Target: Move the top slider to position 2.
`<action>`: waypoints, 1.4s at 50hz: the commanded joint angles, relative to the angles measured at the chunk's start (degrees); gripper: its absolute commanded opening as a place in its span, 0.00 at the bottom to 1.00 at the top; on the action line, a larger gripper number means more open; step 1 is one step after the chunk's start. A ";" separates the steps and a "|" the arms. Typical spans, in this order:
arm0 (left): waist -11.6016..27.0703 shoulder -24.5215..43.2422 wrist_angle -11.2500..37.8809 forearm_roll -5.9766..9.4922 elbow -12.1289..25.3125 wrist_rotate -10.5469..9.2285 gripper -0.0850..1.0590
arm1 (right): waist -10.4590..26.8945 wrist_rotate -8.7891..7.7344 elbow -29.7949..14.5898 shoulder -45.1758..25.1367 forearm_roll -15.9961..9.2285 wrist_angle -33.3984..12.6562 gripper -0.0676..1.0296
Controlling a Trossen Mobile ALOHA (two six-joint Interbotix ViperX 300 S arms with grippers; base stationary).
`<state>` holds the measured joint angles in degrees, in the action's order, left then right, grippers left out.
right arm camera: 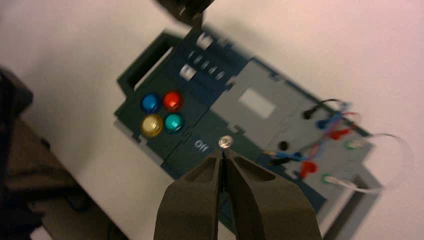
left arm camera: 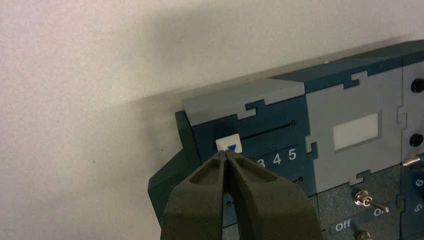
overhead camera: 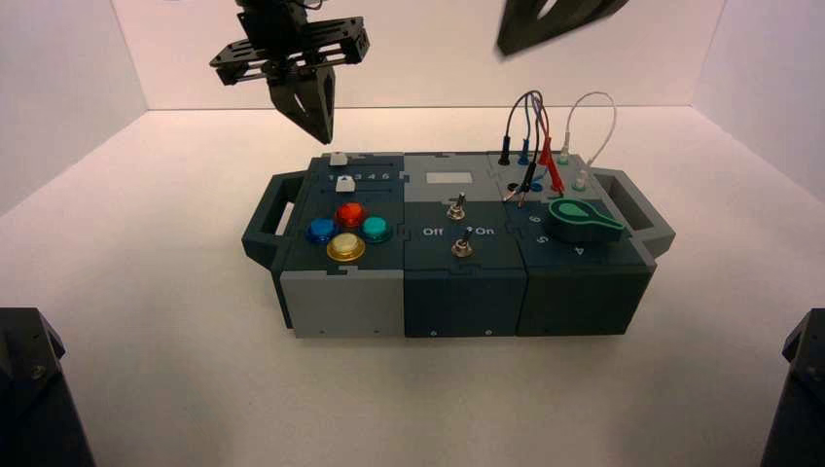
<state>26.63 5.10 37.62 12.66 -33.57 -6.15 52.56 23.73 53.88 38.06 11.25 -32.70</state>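
Left claw (left arm camera: 227, 155) clenched, fingertips pressed together, poised just beside the top slider (left arm camera: 229, 145), grasping nothing. Sits at the track's left end, that small white cap, above the numeral row; position 2 hidden behind the claw in the left wrist view. Likely light and stiff, sliding with mild friction; best nudged on its side face. Right claw (right arm camera: 223, 156) clenched too, raised above the box (overhead camera: 457, 282). No containers here.

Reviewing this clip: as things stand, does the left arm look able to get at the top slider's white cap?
Probably yes. The left tool, fingers closed, hangs just by the top slider at the plain track's end, with nothing visible between them. The right tool is shut and held high over the box's middle, clear of that corner.
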 commanded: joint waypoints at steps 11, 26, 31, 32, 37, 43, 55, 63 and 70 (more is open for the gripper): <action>-0.09 0.35 -0.79 0.62 0.35 0.18 0.05 | -2.29 0.00 2.72 6.06 -3.34 2.02 0.04; -0.09 1.67 -0.79 0.70 0.35 0.26 0.05 | -6.06 0.00 2.46 5.71 -6.42 2.29 0.04; -0.09 2.11 -0.79 0.70 0.44 0.44 0.05 | -6.86 -0.09 2.64 5.45 -8.44 2.29 0.04; -0.09 2.20 -0.88 0.70 0.44 0.53 0.05 | -7.12 -0.18 2.64 5.36 -8.96 2.29 0.04; -0.09 2.90 -1.14 0.70 0.70 0.53 0.05 | -7.56 -0.18 2.90 5.19 -10.99 2.29 0.04; -0.09 3.87 -1.23 0.70 0.88 0.70 0.05 | -9.14 -0.18 2.99 5.19 -13.01 2.29 0.04; -0.09 4.39 -1.23 0.70 1.05 0.97 0.05 | -10.28 -6.59 2.29 2.64 -21.01 2.29 0.04; -0.09 4.39 -1.23 0.70 1.23 0.97 0.05 | -11.95 -15.38 1.32 -0.44 -29.44 3.69 0.04; -0.09 4.39 -1.23 0.70 1.23 0.97 0.05 | -13.10 -16.52 0.88 -1.58 -30.06 3.52 0.04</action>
<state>26.54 10.02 36.74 13.27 -33.31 -5.36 40.08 7.82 56.69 36.74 -18.19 -29.71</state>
